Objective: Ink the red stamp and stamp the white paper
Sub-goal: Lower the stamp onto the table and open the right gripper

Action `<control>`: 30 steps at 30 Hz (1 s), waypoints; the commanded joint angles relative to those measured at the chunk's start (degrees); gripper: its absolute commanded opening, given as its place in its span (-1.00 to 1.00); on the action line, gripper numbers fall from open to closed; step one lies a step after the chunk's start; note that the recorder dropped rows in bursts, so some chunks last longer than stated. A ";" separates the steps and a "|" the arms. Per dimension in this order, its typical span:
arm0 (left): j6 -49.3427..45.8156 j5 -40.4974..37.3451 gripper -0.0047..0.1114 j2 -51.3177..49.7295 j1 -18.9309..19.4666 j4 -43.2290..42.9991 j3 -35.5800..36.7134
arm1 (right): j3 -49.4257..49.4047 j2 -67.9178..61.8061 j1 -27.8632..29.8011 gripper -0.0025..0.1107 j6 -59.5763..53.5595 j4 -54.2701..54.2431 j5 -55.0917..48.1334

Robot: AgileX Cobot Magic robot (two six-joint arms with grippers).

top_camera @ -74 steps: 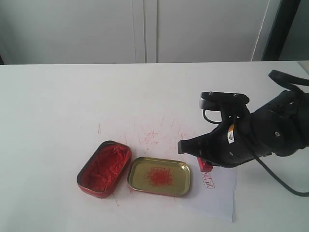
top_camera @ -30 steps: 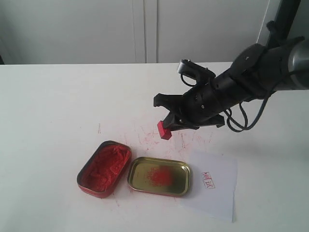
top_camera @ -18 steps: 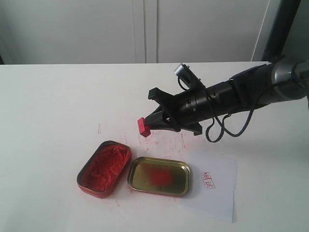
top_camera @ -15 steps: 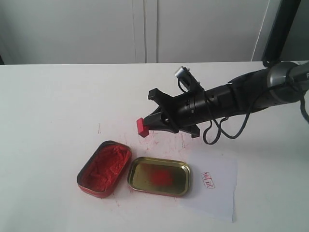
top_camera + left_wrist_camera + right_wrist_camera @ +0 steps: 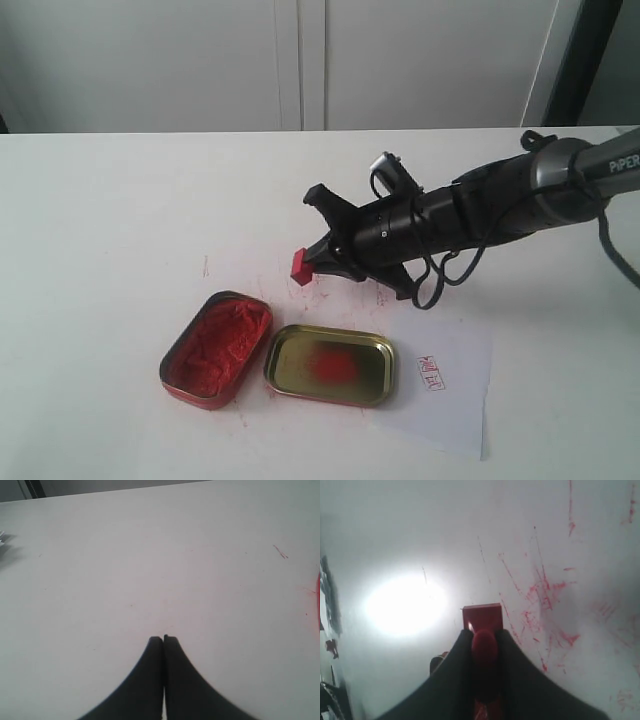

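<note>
My right gripper [image 5: 318, 259] is shut on the red stamp [image 5: 300, 267], holding it by its knobbed handle just above the table, beyond the open tins. In the right wrist view the red stamp [image 5: 482, 617] shows its square block ahead of the black fingers [image 5: 460, 650], over ink-smeared white table. The white paper [image 5: 440, 395] lies at the front right with a small red imprint [image 5: 431, 372] on it. My left gripper [image 5: 163, 638] is shut on nothing above bare table; it does not show in the exterior view.
A red rectangular tin of red ink paste [image 5: 217, 348] lies open at the front left. Beside it sits the gold-coloured lid [image 5: 330, 364] with red smears. Red ink streaks [image 5: 320, 280] mark the table under the stamp. White cupboards stand behind the table.
The right arm lifted the stamp off the paper, leaving the imprint, and swung it left and away from the front. In the last half second it dropped slightly lower.
</note>
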State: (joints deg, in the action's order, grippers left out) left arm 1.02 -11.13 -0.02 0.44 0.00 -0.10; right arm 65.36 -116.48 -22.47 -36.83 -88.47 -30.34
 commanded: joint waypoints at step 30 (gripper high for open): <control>0.22 0.05 -0.92 0.02 -0.03 0.33 0.10 | -2.91 0.97 -3.50 -0.60 3.19 -1.85 10.99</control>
State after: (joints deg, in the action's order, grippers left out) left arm 1.02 -11.13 -0.02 0.44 0.00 -0.10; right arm 62.80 -115.48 -25.86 -33.67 -90.06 -19.73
